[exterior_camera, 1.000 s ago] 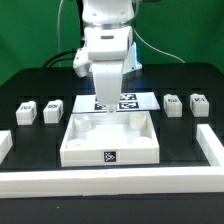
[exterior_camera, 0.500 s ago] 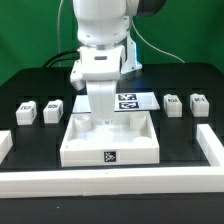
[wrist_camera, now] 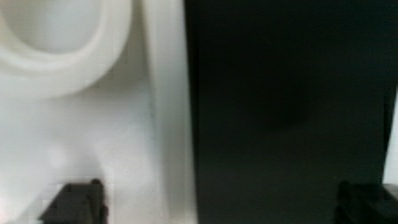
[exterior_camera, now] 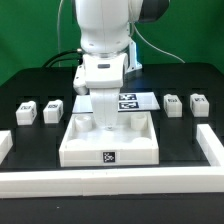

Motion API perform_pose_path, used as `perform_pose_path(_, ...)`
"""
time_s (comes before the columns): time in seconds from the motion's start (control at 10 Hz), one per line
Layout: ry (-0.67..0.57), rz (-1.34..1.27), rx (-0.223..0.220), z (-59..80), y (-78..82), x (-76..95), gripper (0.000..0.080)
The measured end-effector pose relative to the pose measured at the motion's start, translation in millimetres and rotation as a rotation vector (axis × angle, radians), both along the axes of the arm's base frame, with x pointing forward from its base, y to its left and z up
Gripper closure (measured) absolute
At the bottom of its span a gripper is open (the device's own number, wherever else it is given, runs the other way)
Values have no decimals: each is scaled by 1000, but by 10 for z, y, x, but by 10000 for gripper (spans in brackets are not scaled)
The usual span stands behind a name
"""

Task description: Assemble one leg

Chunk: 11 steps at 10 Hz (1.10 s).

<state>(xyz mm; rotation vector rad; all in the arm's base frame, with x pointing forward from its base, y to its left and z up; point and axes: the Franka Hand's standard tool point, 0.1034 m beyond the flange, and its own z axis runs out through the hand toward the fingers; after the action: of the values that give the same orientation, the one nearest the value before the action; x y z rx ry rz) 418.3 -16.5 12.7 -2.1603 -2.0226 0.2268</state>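
Observation:
Four legs lie on the black table, each a small white post with a tag. Two are at the exterior view's left [exterior_camera: 26, 111] [exterior_camera: 53, 108] and two at its right [exterior_camera: 173, 104] [exterior_camera: 199, 103]. My gripper [exterior_camera: 105, 122] hangs low over the far part of the large white square panel [exterior_camera: 110, 150], away from every leg. In the wrist view the gripper [wrist_camera: 222, 205] is open wide and holds nothing. Its dark fingertips [wrist_camera: 75, 203] stand either side of the panel's far wall [wrist_camera: 157, 120]. A round corner socket [wrist_camera: 54, 45] shows on the panel.
The marker board [exterior_camera: 128, 101] lies just behind the panel, partly hidden by the arm. White rails frame the work area at the front [exterior_camera: 110, 181], left [exterior_camera: 4, 146] and right [exterior_camera: 212, 146]. Black table [wrist_camera: 285, 110] shows beyond the panel wall.
The arm has come down and nearer, and the gripper has dropped from above the marker board to the panel's far wall. The legs have not moved, but the panel has shifted very slightly left.

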Motion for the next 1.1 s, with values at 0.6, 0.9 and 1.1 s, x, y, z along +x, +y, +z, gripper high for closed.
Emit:
perform_pose_path(0.6, -5, -2, 0, 2, -7, 11, 722)
perform_pose_path(0.9, -8, -2, 0, 4, -8, 18, 722)
perform_pose_path(1.1, -8, -2, 0, 4, -8, 19, 722)
